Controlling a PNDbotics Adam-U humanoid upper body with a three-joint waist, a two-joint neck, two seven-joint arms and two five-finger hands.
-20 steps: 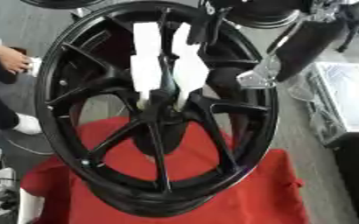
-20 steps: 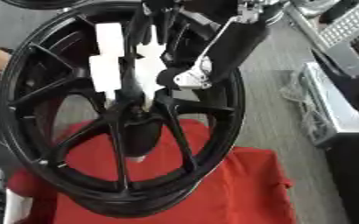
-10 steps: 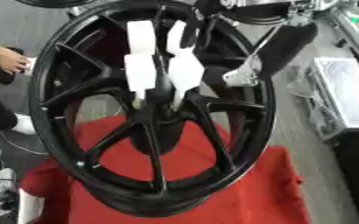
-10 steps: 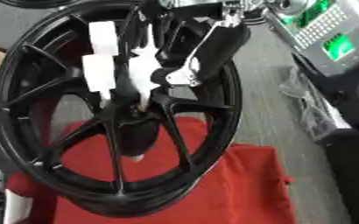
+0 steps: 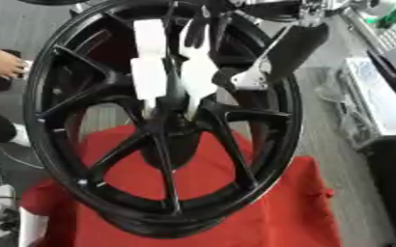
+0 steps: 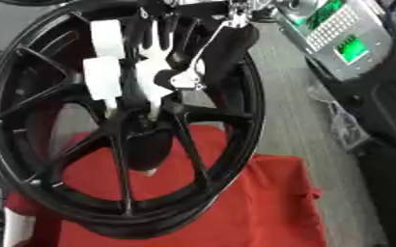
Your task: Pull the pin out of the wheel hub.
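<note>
**Hand at the hub of a black wheel**

Left eye view. A black spoked wheel [image 5: 163, 120] lies face up, slightly tilted, on a red cloth [image 5: 261, 202] that covers the counter. The right arm [image 5: 290, 46] enters from the upper right, reaching down across the rim. Two white, block-like handles stand at the hub [image 5: 169, 132], with the right arm's black fingers at the right-hand one; whether they close on it cannot be told. A silver bracket [image 5: 250, 79] on the arm sits just beside them. The pins themselves cannot be made out among the spokes. A person's hand [image 5: 5, 63] shows at the left edge, apart from the wheel. Grey equipment [image 5: 379, 96] stands at the right on the floor.

Right eye view. The same white handles lie over the upper spokes, their tips at the hub. A small pale tip [image 6: 150, 172] shows under the hub against the cloth. A panel with green lit keys [image 6: 341, 41] stands at the upper right, well apart from the wheel.

Against the frame half a second earlier, the scene sits shifted in both views, and the white handles remain at the hub.
</note>
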